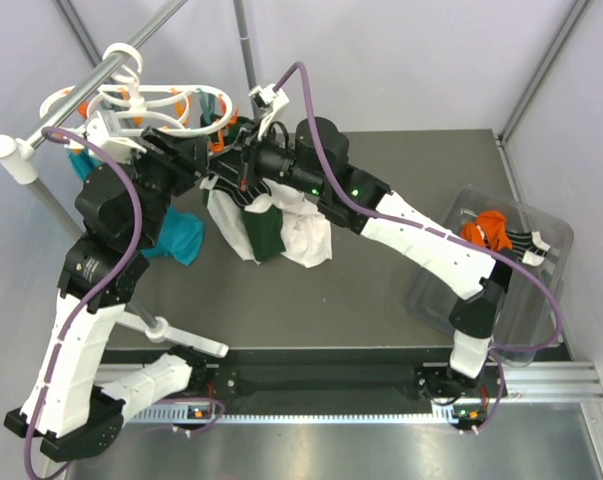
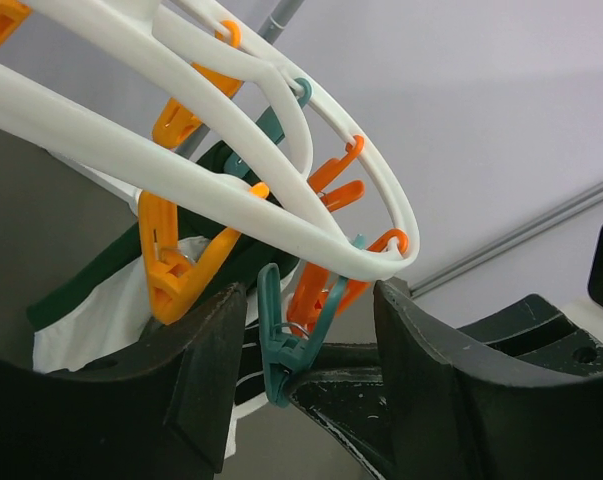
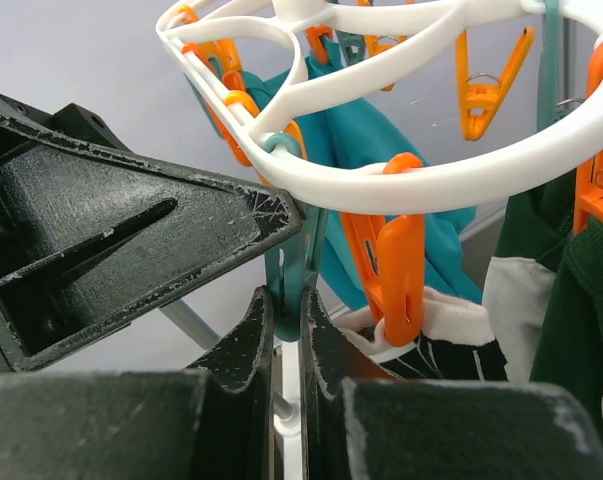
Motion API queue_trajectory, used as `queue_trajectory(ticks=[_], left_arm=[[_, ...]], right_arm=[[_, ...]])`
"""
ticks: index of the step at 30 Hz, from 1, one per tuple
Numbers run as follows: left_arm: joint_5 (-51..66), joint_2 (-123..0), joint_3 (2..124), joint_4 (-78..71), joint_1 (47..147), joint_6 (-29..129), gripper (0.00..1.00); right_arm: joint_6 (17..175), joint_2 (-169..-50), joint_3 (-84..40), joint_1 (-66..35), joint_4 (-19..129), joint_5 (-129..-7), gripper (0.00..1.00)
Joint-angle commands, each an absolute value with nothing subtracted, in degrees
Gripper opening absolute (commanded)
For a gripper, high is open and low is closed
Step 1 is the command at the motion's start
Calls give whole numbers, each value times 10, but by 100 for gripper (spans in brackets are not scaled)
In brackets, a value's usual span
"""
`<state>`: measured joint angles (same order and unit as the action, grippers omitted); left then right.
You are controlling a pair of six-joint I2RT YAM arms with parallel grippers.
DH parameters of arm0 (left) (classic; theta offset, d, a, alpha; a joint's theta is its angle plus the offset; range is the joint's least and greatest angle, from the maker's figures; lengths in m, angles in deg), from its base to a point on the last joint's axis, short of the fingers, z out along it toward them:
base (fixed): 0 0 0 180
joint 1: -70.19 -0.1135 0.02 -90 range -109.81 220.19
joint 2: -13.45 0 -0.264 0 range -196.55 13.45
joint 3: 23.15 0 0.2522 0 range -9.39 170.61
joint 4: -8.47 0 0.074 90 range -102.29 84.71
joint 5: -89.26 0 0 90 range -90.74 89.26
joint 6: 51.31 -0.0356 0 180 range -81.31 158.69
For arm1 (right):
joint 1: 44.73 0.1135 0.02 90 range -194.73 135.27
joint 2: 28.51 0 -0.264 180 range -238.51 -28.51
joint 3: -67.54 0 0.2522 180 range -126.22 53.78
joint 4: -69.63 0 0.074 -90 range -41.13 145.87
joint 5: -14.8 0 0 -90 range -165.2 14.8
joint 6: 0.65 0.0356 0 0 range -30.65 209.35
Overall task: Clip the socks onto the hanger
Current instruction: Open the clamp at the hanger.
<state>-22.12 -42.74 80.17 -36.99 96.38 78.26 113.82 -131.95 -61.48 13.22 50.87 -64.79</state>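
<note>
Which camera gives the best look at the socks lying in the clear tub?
The top external view: the orange sock and dark striped sock lie in the clear tub at the right. Both wrist views face the hanger and show nothing of the tub.

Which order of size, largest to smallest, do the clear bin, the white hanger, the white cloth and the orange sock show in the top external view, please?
1. clear bin
2. white hanger and white cloth: these look alike, and the hanger hangs higher, nearer the camera, so they are left unranked
3. orange sock
</note>
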Motion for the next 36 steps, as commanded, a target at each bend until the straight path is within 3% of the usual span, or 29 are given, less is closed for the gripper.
queue_trajectory(ticks=[1,9,13,18,19,23,25,26,27,28,30,36], left_arm=[[-237,-437,806,-357,965,766,59],[-250,-438,797,-353,965,757,61],[-243,-435,779,-314,964,756,57],[-250,-426,767,-294,965,745,40],[-251,-425,766,-293,965,743,32],[-247,-425,768,-293,965,738,15],[-246,-427,774,-301,965,738,11],[-247,-428,776,-306,965,739,5],[-248,-429,780,-310,965,739,2],[-250,-432,786,-314,965,740,0],[-257,-433,790,-325,965,742,0],[-262,-431,794,-331,965,740,0]], right_arm=[[1146,-1291,-639,127,516,-626,0],[1154,-1296,-644,124,518,-620,0],[1162,-1299,-646,124,522,-616,0],[1164,-1300,-650,125,520,-614,0],[1165,-1300,-651,124,518,-613,0],[1160,-1296,-648,124,509,-617,0],[1152,-1291,-643,124,489,-632,21],[1148,-1282,-641,124,480,-639,33],[1131,-1276,-637,125,467,-657,54],[1121,-1266,-622,124,440,-669,62],[1095,-1225,-594,123,416,-726,72],[1035,-1075,-470,104,289,-943,79]])
